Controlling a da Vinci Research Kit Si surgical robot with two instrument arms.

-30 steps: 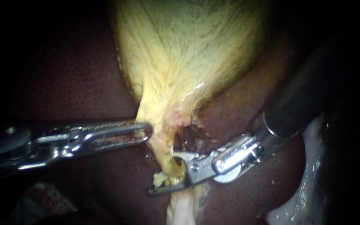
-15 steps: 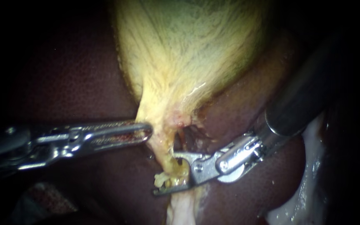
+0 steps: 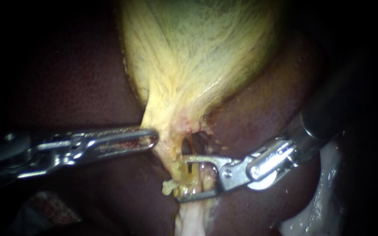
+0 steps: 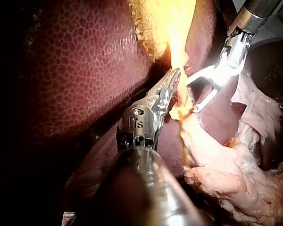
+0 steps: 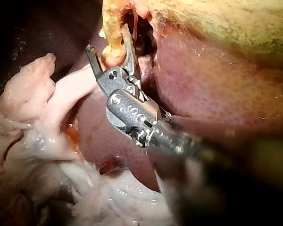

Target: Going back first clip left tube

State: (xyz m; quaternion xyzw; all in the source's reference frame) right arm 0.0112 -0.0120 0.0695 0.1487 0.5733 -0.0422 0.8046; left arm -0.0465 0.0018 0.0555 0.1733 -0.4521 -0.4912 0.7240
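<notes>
Left tube (image 3: 181,169) sits just under the gallbladder neck (image 3: 167,131) my left instrument (image 3: 154,139) is pinching, between the gaping jaws of my right instrument (image 3: 181,178) (nothing gripped), so backing out crooked could snag and tear it.

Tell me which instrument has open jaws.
The right instrument: its jaws gape around the tube; the left instrument's are shut on the gallbladder.

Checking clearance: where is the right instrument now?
In the endoscope view, the right instrument comes in from the right, its open jaws straddling the yellowish tube just below the gallbladder, opposite the left instrument.
</notes>
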